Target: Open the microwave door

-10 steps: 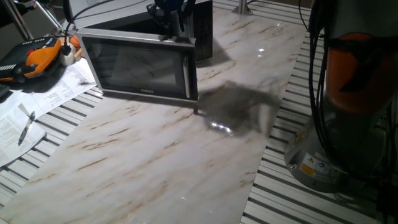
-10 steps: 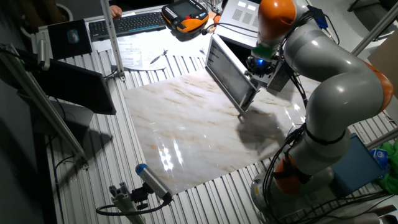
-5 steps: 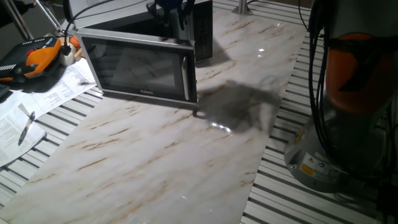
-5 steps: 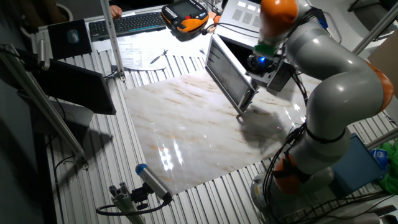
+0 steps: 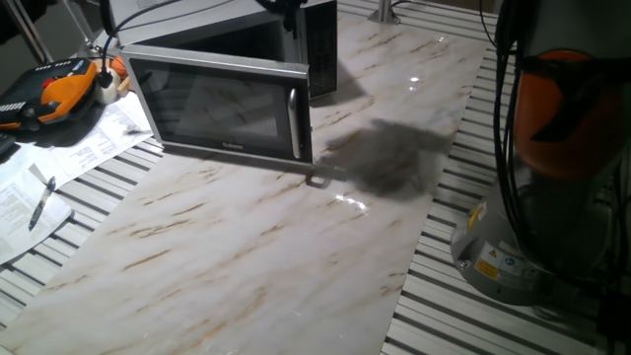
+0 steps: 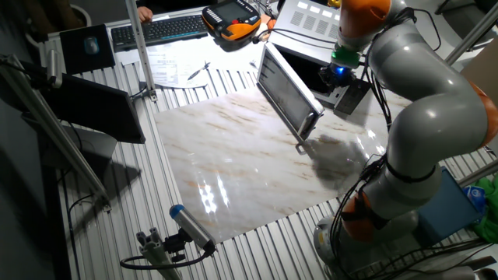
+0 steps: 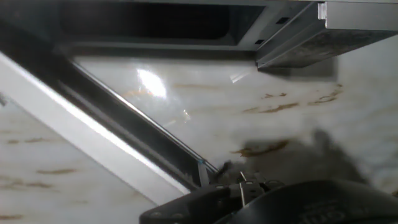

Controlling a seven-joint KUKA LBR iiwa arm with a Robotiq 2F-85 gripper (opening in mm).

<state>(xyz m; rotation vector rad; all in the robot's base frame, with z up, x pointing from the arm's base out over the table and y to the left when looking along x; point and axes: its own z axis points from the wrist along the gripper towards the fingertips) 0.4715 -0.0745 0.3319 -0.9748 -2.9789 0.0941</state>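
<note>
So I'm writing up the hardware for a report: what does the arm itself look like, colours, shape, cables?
The arm is built of rounded silver-grey segments with bright orange bands at the joints. A green ring and a small blue light sit near the wrist, above a dark end effector mount. Black cables run down along its grey base, which carries a small yellow warning sticker and a white label. The end effector's fingers aren't clearly visible.

- Boxy silver-grey microwave [image 6: 311,23]: top centre of frame, on white marbled tabletop [image 6: 233,155].
- Dark-glass microwave door [image 5: 222,104]: swung out, upper left.
- Orange handheld pendant [image 5: 59,91]: left of door.
</note>
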